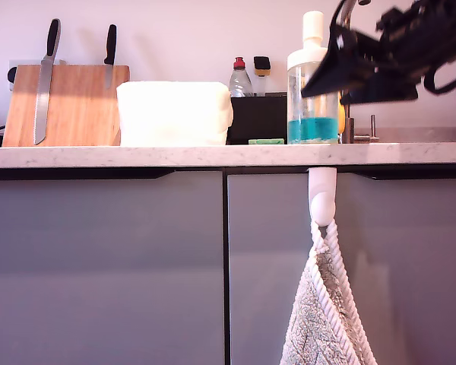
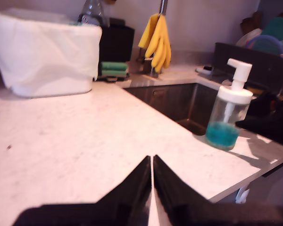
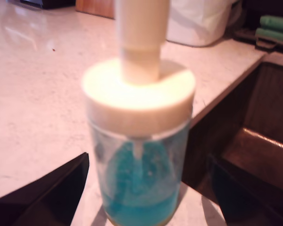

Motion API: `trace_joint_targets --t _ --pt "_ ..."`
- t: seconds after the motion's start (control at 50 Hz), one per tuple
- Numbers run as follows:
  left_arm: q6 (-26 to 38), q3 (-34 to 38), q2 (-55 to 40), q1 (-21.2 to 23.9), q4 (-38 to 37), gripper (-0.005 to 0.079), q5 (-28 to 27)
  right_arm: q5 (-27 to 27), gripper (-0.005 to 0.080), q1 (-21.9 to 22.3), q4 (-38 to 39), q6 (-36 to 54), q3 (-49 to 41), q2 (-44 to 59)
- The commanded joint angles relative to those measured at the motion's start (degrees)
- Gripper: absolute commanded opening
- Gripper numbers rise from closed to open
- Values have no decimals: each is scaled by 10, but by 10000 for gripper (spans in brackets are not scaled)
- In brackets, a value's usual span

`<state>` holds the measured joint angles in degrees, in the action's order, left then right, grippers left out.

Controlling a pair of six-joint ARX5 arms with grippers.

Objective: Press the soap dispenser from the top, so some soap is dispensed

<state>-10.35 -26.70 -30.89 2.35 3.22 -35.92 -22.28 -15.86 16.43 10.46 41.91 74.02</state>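
The soap dispenser stands on the counter next to the sink, a clear bottle with a wide white cap and a white plunger. Teal-blue soap fills its lower part. My second gripper reaches in from the exterior view's right at cap height. In the second wrist view the second gripper is open, with a dark finger on either side of the soap dispenser, apart from it. My first gripper is shut over bare counter, well away from the soap dispenser.
A white tub and a wooden board with two knives stand to the exterior view's left. A small red-capped bottle stands behind. The sink, yellow gloves and a green sponge lie beyond. A towel hangs below the counter.
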Motion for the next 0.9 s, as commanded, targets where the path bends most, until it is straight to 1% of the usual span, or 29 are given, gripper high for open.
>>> trace_joint_targets --t 0.0,0.16,0.46,0.62,0.68,0.74,0.82,0.88 --pt "-2 -6 -13 11 19 -19 -1 -1 723 -3 12 1 12 9" --pt "-2 -7 -45 38 35 -19 -1 -3 723 -12 38 1 13 22" --pt "-2 -7 -82 79 89 -19 0 -1 723 -28 65 1 23 59" --pt "-2 -9 -89 94 100 -19 17 8 718 -33 59 0 32 71" --pt "-2 -11 -97 99 118 -19 20 17 688 -33 59 0 32 71" --pt "-2 -17 -109 106 131 -18 20 23 639 -33 55 0 32 71" --pt "-2 -30 -130 115 140 -18 19 32 546 -33 48 0 32 71" --pt "-2 -43 -145 122 140 -18 19 34 453 -33 46 0 32 71"
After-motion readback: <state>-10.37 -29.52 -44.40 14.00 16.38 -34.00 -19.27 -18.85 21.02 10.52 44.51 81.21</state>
